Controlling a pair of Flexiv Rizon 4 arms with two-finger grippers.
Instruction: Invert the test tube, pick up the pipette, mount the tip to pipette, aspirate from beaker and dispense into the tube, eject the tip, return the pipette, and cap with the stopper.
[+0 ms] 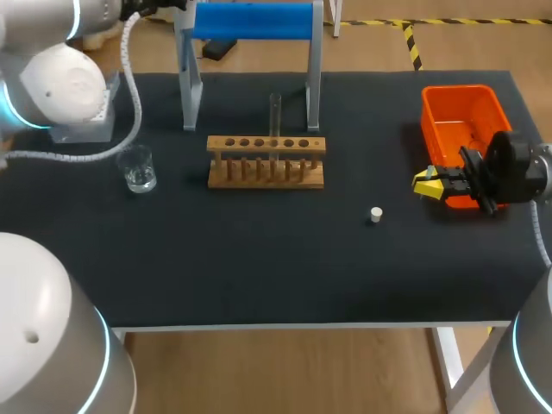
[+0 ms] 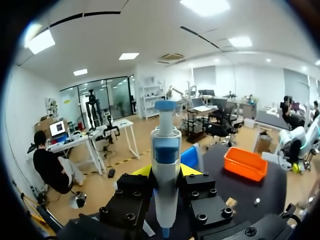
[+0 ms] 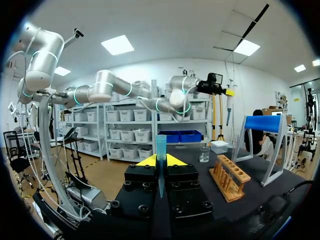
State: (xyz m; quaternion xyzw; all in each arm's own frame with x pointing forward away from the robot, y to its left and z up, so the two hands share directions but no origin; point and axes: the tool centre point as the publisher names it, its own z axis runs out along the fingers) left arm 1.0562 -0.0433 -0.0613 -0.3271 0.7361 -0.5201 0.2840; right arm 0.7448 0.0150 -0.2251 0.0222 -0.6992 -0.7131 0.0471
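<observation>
The left claw (image 2: 166, 171) pinches the white-and-blue pipette (image 2: 165, 150); the right claw (image 3: 161, 161) pinches a blue pipette tip (image 3: 160, 145). The test tube (image 1: 275, 112) stands in the wooden rack (image 1: 266, 164) on the surface (image 1: 259, 259).

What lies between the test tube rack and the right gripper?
Only the white stopper, slightly off the line toward the near edge. The rest of the table between the test tube rack and the right gripper is bare, as the head view shows.

White-and-blue pipette (image 2: 165, 150) upright in left claw (image 2: 166, 171), translucent blue tip (image 3: 160, 150) in right claw (image 3: 160, 161), glass test tube (image 1: 275, 116) upright in wooden rack (image 1: 266, 164), clear beaker (image 1: 137, 169) and white stopper (image 1: 376, 214) on table (image 1: 259, 259)
</observation>
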